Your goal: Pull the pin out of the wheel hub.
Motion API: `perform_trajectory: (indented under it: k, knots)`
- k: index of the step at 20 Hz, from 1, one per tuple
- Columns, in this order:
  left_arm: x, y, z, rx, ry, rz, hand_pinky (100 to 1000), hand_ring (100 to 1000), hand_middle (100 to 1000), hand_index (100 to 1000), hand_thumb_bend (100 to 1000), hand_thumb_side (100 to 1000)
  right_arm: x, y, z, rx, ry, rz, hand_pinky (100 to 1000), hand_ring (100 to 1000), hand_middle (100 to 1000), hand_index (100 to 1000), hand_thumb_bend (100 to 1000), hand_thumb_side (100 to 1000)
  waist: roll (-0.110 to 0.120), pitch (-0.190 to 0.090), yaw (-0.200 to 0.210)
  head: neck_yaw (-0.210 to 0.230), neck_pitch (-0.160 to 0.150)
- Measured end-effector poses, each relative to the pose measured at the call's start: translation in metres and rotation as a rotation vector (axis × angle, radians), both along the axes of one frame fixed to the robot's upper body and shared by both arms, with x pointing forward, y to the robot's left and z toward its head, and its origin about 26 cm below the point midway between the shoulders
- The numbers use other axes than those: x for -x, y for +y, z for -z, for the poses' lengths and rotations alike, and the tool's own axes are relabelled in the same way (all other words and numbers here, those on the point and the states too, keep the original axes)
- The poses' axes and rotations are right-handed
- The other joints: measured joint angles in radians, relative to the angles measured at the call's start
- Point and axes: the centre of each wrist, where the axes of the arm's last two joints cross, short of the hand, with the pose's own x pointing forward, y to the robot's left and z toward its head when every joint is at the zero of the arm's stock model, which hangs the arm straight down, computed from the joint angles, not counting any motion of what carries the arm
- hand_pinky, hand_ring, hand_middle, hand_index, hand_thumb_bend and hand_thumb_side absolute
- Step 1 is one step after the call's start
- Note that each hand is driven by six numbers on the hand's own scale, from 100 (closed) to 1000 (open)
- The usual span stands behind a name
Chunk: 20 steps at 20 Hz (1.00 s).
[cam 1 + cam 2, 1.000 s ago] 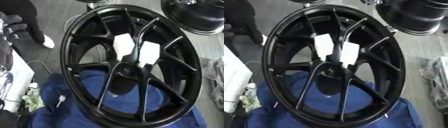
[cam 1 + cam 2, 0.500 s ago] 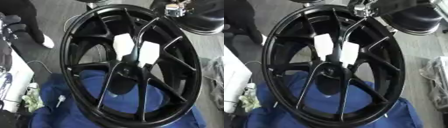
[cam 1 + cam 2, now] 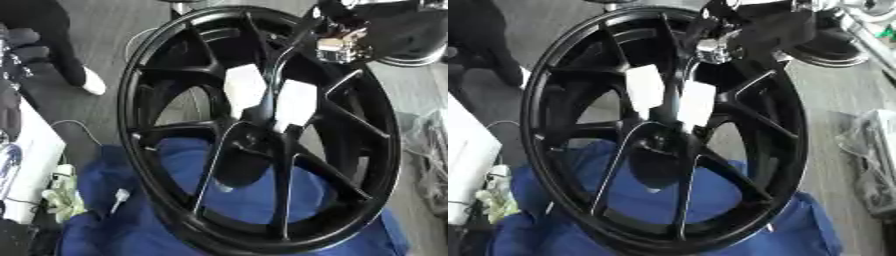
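A black multi-spoke wheel point(image 3: 175, 65) lies tilted on a blue cloth point(image 3: 262, 195). Two white patches point(image 3: 246, 86) sit on the spokes just above the hub point(image 3: 251, 134). I cannot make out a pin at the hub. My right hand point(image 3: 756, 31), black with silver parts, comes in from the upper right. It hovers over the rim's upper right part, above and to the right of the white patches. Its shape is blurred. A black part with silver specks point(image 3: 14, 55) at the left edge, seemingly my left hand, stays apart from the wheel.
A second dark wheel point(image 3: 411, 35) lies at the upper right, behind the hand. A person's dark leg and white shoe point(image 3: 90, 86) stand at the upper left. A white box point(image 3: 467, 165) and cables lie at the left. Clear plastic point(image 3: 868, 165) lies at the right.
My right hand has entered from the upper right and moved down and left over the rim towards the white patches. The wheel has not moved.
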Motion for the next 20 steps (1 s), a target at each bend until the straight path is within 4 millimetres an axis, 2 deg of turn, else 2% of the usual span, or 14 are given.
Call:
perform_trajectory:
  k: [4, 5, 6, 7, 10, 15, 20]
  knots:
    - [0.0, 0.0, 0.0, 0.0, 0.0, 0.0, 649, 703, 692, 705, 109, 833, 0.0, 0.0, 0.003, -0.01, -0.004, 0.017, 819, 799, 787, 859, 300, 472, 0.0, 0.0, 0.0, -0.001, 0.0]
    - [0.0, 0.0, 0.0, 0.0, 0.0, 0.0, 649, 704, 693, 705, 109, 834, 0.0, 0.0, 0.003, -0.018, -0.004, 0.022, 819, 794, 783, 854, 335, 366, 0.0, 0.0, 0.0, -0.001, 0.0]
    - [0.0, 0.0, 0.0, 0.0, 0.0, 0.0, 649, 704, 693, 705, 109, 834, 0.0, 0.0, 0.003, -0.027, -0.007, 0.026, 819, 794, 780, 853, 337, 354, 0.0, 0.0, 0.0, -0.001, 0.0]
    - [0.0, 0.0, 0.0, 0.0, 0.0, 0.0, 648, 704, 693, 705, 109, 834, 0.001, 0.0, 0.003, -0.035, -0.008, 0.032, 818, 790, 775, 851, 366, 239, 0.0, 0.0, 0.0, -0.001, 0.0]
    - [0.0, 0.0, 0.0, -0.001, 0.001, 0.001, 649, 704, 693, 705, 110, 833, 0.002, 0.001, 0.003, -0.056, -0.012, 0.054, 817, 783, 767, 844, 414, 101, 0.0, 0.0, 0.0, -0.001, 0.0]
    - [0.0, 0.0, 0.0, -0.002, 0.003, 0.002, 649, 704, 694, 705, 109, 835, 0.003, 0.004, 0.007, -0.057, -0.012, 0.09, 818, 783, 763, 840, 412, 100, 0.0, 0.0, 0.0, 0.0, 0.0]
    - [0.0, 0.0, 0.0, -0.003, 0.004, 0.003, 649, 705, 694, 705, 109, 835, 0.003, 0.007, 0.011, -0.032, -0.009, 0.102, 818, 782, 760, 837, 422, 148, 0.0, 0.0, 0.002, 0.0, 0.002]
